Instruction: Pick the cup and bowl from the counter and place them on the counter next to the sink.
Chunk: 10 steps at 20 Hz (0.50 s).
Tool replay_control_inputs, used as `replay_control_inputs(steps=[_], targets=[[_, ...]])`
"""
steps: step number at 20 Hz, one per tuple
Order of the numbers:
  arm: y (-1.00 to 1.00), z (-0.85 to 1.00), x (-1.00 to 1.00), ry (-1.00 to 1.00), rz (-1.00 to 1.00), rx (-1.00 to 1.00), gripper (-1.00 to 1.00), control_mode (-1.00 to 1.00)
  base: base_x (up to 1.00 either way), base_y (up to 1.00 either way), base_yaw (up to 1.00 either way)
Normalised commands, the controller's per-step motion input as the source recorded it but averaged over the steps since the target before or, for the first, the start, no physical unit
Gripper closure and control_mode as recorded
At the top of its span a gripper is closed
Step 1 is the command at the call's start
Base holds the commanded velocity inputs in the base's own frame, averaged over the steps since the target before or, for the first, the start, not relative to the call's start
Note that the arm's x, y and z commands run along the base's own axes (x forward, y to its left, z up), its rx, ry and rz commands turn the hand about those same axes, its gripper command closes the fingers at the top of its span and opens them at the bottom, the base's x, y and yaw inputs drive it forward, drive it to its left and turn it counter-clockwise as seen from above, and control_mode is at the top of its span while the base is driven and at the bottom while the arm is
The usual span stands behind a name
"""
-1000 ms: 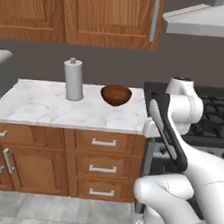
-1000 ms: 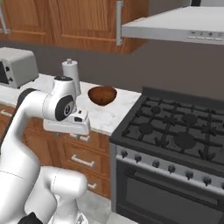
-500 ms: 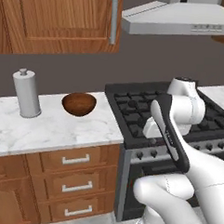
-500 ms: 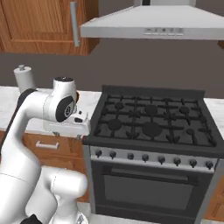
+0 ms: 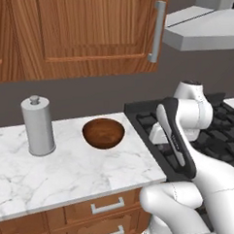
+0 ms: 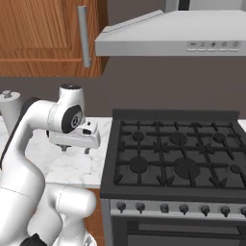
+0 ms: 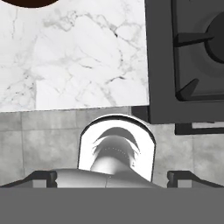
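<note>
**Base rolling in closer, tool hanging empty over the desk edge**

The whole scene is shifting between the earlier pictures and now, which points to the base driving, not to things moving: the bowl [image 5: 103, 133] and the grey canister [image 5: 38, 126] are now sitting larger and nearer in the left base view, with the stove [image 6: 182, 158] filling the right side. The things themselves are lying as they were on the desk [image 5: 72, 177].

The tool [image 6: 75, 148] is hanging with its fingers pointing down and standing wide apart, holding nothing, above the marble close to the seam with the stove. That posture is probably a travel pose: the arm is being kept tucked while the base is lining up.

The bowl is resting upright on the desk, near the stove edge and well apart from the canister; in the hand view its dark rim [image 7: 28, 3] is just peeking in at the top, so the tool is not yet over it. The cup and the sink cannot be placed from these pictures.
</note>
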Motion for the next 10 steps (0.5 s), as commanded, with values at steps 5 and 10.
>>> replay_control_inputs(steps=[5, 10], targets=[[0.00, 0.00, 0.00, 0.00, 0.00, 0.00, -1.00, 1.00, 0.11, 0.14, -0.03], [0.00, 0.00, 0.00, 0.00, 0.00, 0.00, -1.00, 1.00, 0.00, 0.00, 0.00]])
